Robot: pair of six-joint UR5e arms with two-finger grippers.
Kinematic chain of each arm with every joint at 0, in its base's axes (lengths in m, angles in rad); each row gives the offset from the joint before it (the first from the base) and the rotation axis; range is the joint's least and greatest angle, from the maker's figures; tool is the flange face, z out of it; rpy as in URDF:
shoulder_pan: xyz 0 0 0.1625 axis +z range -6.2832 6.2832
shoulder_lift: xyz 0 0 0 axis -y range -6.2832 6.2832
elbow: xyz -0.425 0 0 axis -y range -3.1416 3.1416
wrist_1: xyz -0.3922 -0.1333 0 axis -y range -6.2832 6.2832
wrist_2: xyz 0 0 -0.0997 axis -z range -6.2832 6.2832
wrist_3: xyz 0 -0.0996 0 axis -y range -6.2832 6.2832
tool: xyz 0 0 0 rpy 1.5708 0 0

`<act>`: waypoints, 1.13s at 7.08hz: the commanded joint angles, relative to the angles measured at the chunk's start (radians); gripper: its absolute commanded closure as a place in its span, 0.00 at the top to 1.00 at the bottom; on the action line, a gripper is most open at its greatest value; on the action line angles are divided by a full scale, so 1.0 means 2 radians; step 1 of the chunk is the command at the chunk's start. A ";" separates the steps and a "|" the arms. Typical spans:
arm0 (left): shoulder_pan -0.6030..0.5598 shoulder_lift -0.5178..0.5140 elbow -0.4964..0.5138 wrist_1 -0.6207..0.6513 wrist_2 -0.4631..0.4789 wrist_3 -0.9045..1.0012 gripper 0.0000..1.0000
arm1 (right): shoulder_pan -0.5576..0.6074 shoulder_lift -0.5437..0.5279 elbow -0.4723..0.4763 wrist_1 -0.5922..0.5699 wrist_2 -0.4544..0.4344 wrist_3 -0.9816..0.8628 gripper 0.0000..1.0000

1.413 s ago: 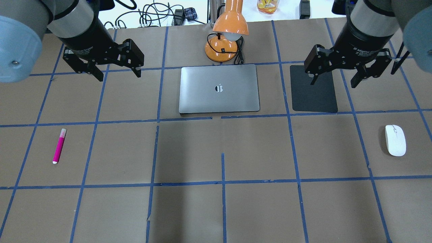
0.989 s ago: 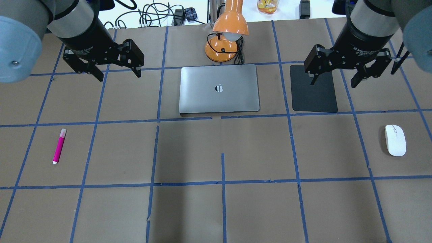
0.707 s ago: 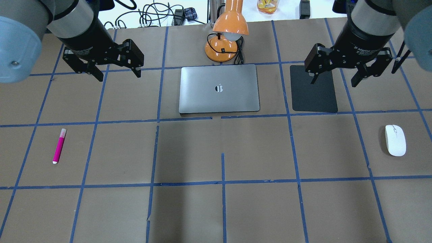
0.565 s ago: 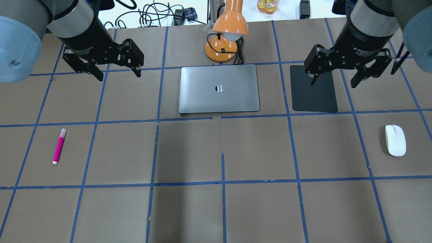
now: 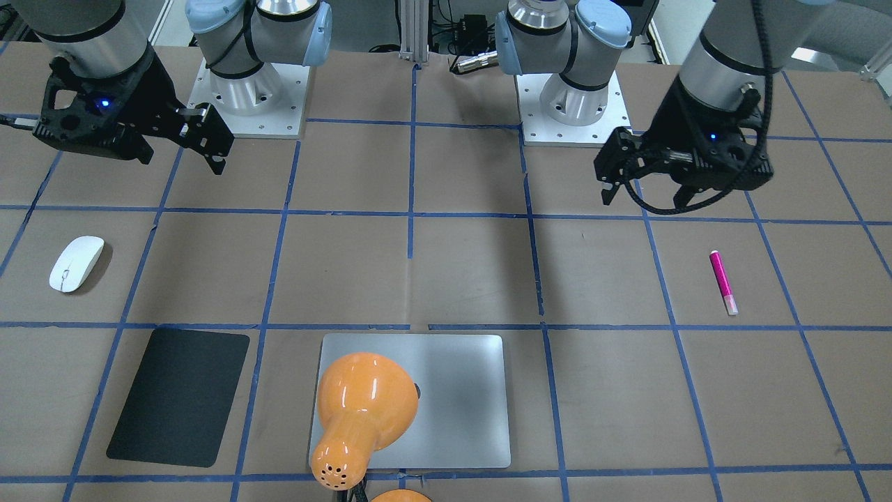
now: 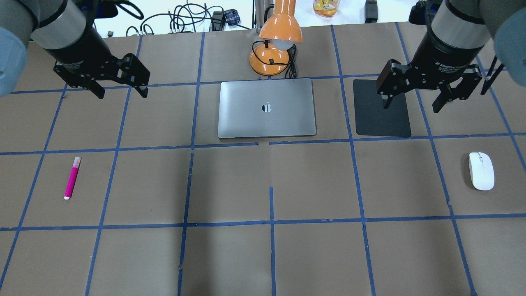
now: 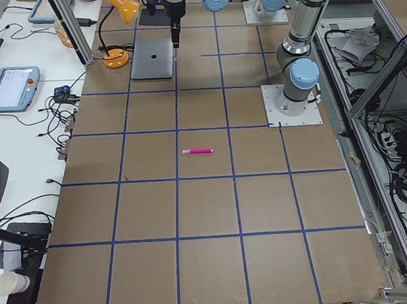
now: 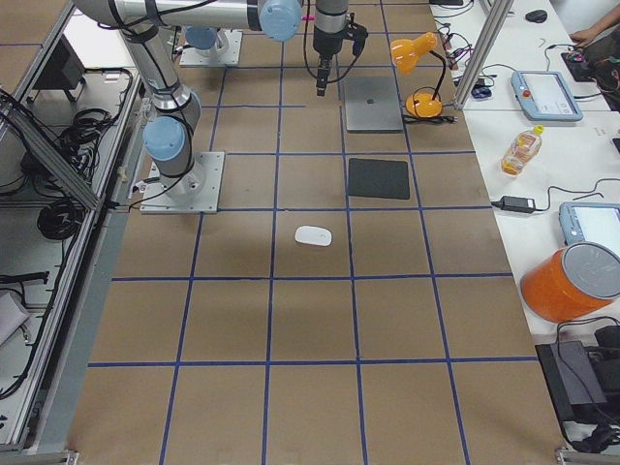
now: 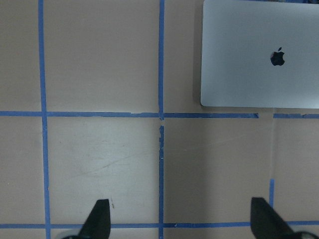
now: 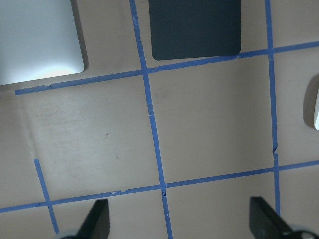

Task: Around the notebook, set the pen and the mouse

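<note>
The magenta pen (image 6: 72, 178) lies on the brown table at the left, well away from the silver notebook (image 6: 267, 107) at the back centre. At the right, the white mouse (image 6: 481, 171) rests flat, in front of the black mat. My left gripper (image 6: 122, 93) hangs open and empty above the table, left of the notebook and right of the pen. My right gripper (image 6: 411, 107) hangs open and empty in front of the mat, left of the mouse. The left wrist view shows the notebook (image 9: 261, 55) ahead of the open fingers; the right wrist view catches the mouse's edge (image 10: 314, 102).
An orange desk lamp (image 6: 273, 49) stands just behind the notebook, its shade leaning over it. A black mat (image 6: 382, 107) lies right of the notebook. Cables and a bottle sit beyond the table's far edge. Blue tape lines grid the table.
My left gripper has moved to the left, away from the notebook. My right gripper has shifted slightly right and nearer the mouse. Pen, mouse and notebook have not moved.
</note>
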 commanded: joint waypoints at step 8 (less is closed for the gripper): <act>0.266 -0.150 -0.209 0.330 0.004 0.250 0.97 | -0.216 0.009 0.155 -0.145 -0.039 -0.114 1.00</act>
